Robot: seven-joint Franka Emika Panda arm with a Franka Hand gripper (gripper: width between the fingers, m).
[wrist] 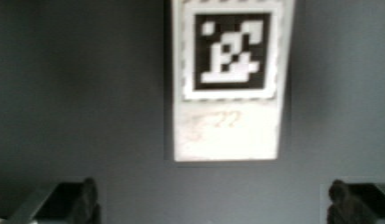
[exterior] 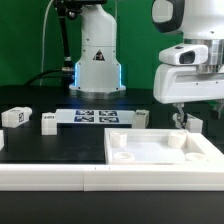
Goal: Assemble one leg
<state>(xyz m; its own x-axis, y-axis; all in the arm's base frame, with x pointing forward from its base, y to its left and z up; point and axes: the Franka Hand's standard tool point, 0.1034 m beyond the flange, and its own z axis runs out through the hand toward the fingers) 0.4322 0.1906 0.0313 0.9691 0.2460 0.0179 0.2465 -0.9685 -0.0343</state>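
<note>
When you check the exterior view, you find the tool (exterior: 181, 120) hanging low at the exterior view's right. Its dark fingers point down at the black surface (exterior: 45, 145), just behind the far edge of the big white panel (exterior: 150, 152). The leg (exterior: 197, 123) shows between those fingers. It is a small white block, and from this camera you cannot tell whether a finger touches it. The panel lies flat near the front, with round sockets at its corners. Behind it, in the middle of the surface, lies the marker board (exterior: 95, 117), in front of the arm base (exterior: 97, 62). A tagged block (exterior: 15, 117) rests at the exterior view's far left, with a second block (exterior: 48, 122) near it. A third block (exterior: 140, 118) stands between the marker board and the tool. Turn to the wrist view and you look straight down on the leg (wrist: 230, 110). It lies flat on the dark surface with its black-and-white tag facing the camera. The two fingertips (wrist: 64, 202) show at opposite edges of the picture, spread wide, so the tool is released and grasps nothing. The leg lies ahead of the fingertips, roughly centred between them and clear of both.
</note>
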